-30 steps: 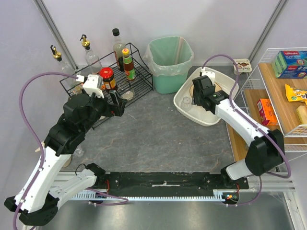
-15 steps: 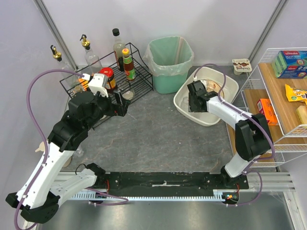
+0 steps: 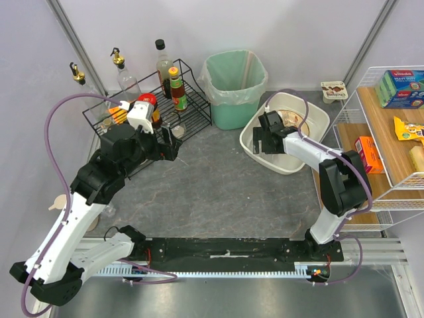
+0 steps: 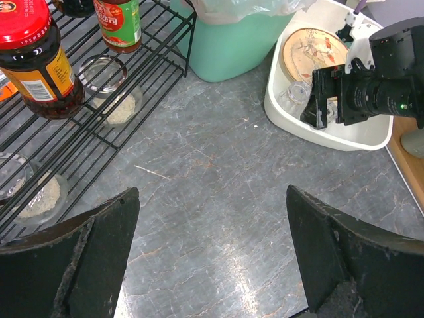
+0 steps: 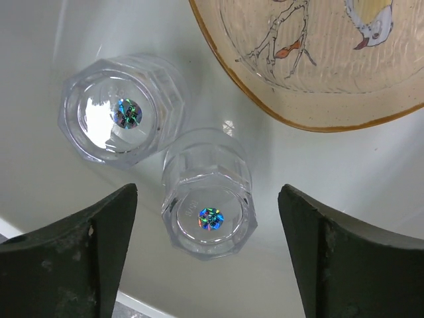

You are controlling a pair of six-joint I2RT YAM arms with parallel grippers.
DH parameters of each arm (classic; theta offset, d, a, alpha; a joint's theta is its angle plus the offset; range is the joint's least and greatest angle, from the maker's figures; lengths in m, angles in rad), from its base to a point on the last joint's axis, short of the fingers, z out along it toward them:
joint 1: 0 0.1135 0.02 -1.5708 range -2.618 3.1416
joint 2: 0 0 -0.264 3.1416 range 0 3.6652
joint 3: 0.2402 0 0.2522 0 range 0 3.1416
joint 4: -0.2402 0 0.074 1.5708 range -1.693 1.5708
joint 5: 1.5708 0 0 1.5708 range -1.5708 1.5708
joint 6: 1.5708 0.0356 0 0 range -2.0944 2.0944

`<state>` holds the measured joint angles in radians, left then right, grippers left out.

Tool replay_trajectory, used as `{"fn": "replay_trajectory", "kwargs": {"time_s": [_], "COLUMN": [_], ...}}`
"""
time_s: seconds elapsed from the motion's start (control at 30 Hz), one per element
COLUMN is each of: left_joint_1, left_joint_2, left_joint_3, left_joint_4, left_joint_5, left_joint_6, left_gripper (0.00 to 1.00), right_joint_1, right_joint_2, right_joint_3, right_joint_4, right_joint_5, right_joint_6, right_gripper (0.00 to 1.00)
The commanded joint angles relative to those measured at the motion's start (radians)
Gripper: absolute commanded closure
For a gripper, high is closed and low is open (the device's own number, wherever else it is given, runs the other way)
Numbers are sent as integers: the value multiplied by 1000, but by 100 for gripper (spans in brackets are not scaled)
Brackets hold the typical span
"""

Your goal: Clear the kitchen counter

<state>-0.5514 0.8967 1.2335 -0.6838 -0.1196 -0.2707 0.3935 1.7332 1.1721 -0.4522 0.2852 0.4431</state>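
The kitchen counter (image 3: 212, 189) is a dark grey mottled worktop; it also fills the left wrist view (image 4: 212, 199). My left gripper (image 3: 169, 142) hangs open and empty over it, beside the black wire rack; its jaws (image 4: 212, 265) stand wide apart over bare counter. My right gripper (image 3: 265, 139) is open and empty over the near-left part of the white tub (image 3: 291, 164). In the right wrist view its jaws (image 5: 209, 258) straddle a clear glass (image 5: 209, 195) without touching it. A second clear glass (image 5: 122, 109) and a patterned plate (image 5: 318, 59) also lie in the tub.
The black wire rack (image 3: 192, 112) at back left holds a red-lidded jar (image 4: 36, 63), sauce bottles and small glass dishes. A green bin (image 3: 233, 89) stands at the back. A white wire shelf (image 3: 391, 132) with wooden boards lines the right side. A small pot (image 3: 333, 91) sits behind the tub.
My left gripper has moved a little right along the rack's front. My right gripper has moved left and nearer within the tub, and its arm has folded in.
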Motion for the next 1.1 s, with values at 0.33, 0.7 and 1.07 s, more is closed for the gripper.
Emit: {"fn": "replay_trajectory", "kwargs": {"time_s": [0.33,0.7,1.07], "left_joint_1": [-1,4,199], "left_joint_2": [27,90,67], "left_joint_3": [35,-106,-172], "left_joint_4": [-111,-338,-462], "left_joint_5": [-50,-567,-695], "left_joint_6": [-117,-508,-722], "left_gripper": [4,9,7], "right_joint_1": [-2,-4,-12], "right_joint_2": [-194,-291,-327], "right_joint_3": [20,21,1], "right_joint_4": [-22,-46,-62], "right_joint_5": [17,23,-4], "right_joint_6": [-11,3,2], "right_gripper": [2,2,2]}}
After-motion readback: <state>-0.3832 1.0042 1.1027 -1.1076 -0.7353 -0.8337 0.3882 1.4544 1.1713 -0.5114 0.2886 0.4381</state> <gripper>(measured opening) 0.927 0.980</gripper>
